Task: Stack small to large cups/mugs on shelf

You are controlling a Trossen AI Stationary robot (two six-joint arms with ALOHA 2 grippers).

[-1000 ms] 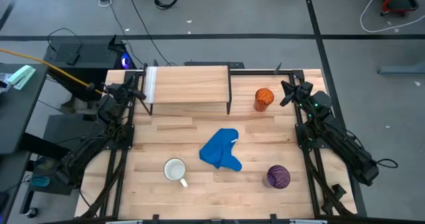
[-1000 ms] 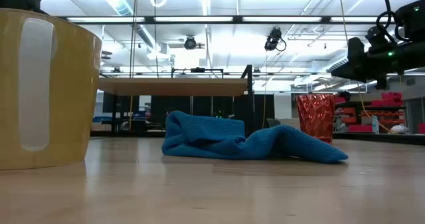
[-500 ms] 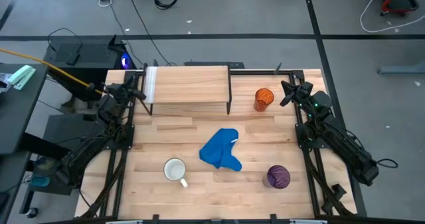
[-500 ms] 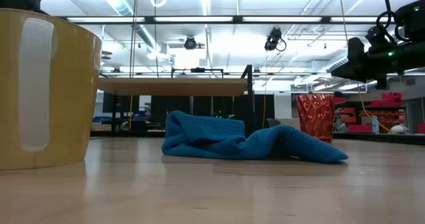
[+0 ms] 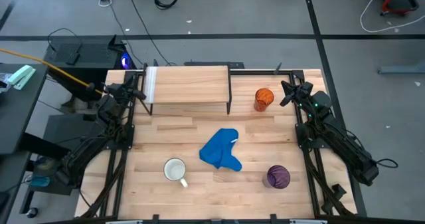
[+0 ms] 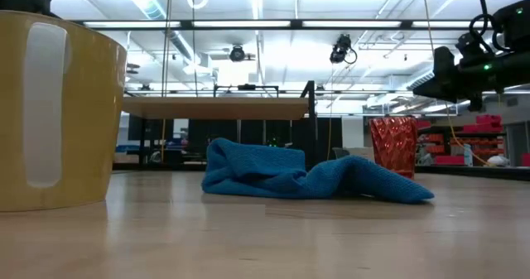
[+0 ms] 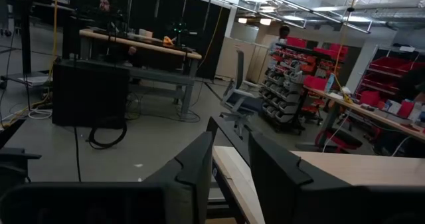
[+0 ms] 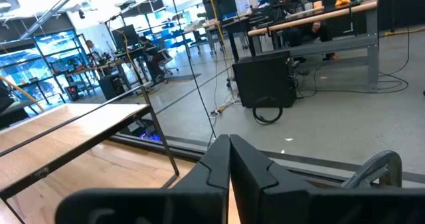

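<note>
The shelf (image 5: pixel 189 84) stands on thin black legs at the table's far edge. The orange cup (image 5: pixel 263 99) stands upright on the table to its right. A yellow mug (image 5: pixel 175 170) and the purple tumbler (image 5: pixel 278 177) stand near the front edge, the mug close to the low camera (image 6: pixel 58 105). My left gripper (image 5: pixel 139 86) hovers open by the shelf's left end, holding nothing. My right gripper (image 5: pixel 287 91) hovers shut just right of the orange cup, clear of it. In the wrist views, the left fingers (image 7: pixel 196 167) stand apart and the right fingers (image 8: pixel 230 159) are together.
A crumpled blue cloth (image 5: pixel 220 151) lies mid-table between the mug and the tumbler. Black frame rails (image 5: pixel 119 157) run along both table sides. People sit at desks in the room beyond the table.
</note>
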